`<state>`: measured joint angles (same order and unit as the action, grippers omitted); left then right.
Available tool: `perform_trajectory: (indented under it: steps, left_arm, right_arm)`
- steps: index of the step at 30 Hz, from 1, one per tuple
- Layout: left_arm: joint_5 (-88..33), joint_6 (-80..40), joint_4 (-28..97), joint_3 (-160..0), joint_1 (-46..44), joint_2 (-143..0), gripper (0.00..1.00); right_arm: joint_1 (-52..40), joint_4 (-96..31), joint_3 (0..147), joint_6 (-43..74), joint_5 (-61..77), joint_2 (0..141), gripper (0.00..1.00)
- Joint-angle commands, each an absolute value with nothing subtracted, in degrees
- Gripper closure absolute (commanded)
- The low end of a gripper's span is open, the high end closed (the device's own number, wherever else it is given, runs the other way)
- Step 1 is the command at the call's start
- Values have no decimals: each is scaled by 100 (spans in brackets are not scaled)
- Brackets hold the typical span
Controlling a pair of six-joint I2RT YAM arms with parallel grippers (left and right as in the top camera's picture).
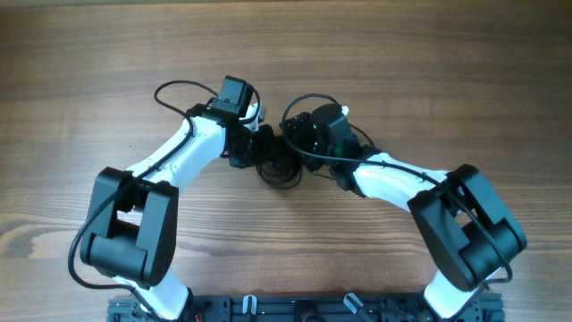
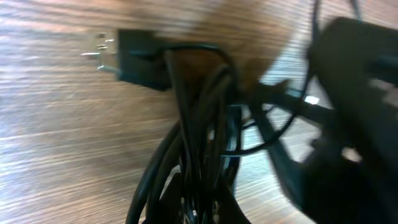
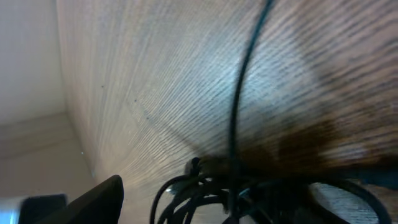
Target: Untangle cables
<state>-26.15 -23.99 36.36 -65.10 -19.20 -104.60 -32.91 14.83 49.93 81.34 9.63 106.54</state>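
Early going: the cables [image 1: 279,172] sit in one knotted clump mid-table between the arms, left gripper [image 1: 262,150] clamped shut on the bundle, right gripper [image 1: 300,148] alongside with jaws part open, no cord separated yet.

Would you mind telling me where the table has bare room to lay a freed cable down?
The whole far strip of table beyond the arms is bare, as are the wide patches outside the left arm and outside the right arm. The middle is crowded: the cables bunch where the two arms meet.
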Motion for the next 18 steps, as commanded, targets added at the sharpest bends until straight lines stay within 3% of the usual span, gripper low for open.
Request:
perform_trajectory:
  steps: [1, 5, 9, 14, 18]
  left_arm:
    - [-3367, -2222, 3444, -6506, -1927, -10009, 96]
    - [-3468, -1540, 3686, -6506, -1890, -9430, 96]
    - [-3439, -1170, 3999, -6506, -1656, -8674, 96]
    - [-3192, -1068, 4058, -6506, -1166, -7970, 96]
    - [-3081, -1074, 4176, -6504, -891, -7843, 86]
  right_arm:
    - [-3240, 1522, 5013, 8595, 607, 11010, 28]
    - [-2821, 1496, 5013, 8530, -25, 11015, 33]
    - [-2102, 1424, 5013, 8486, 207, 11015, 34]
    - [-1131, 1391, 5013, 7402, 882, 11015, 41]
    - [-523, 1107, 5013, 6591, 1391, 11015, 42]
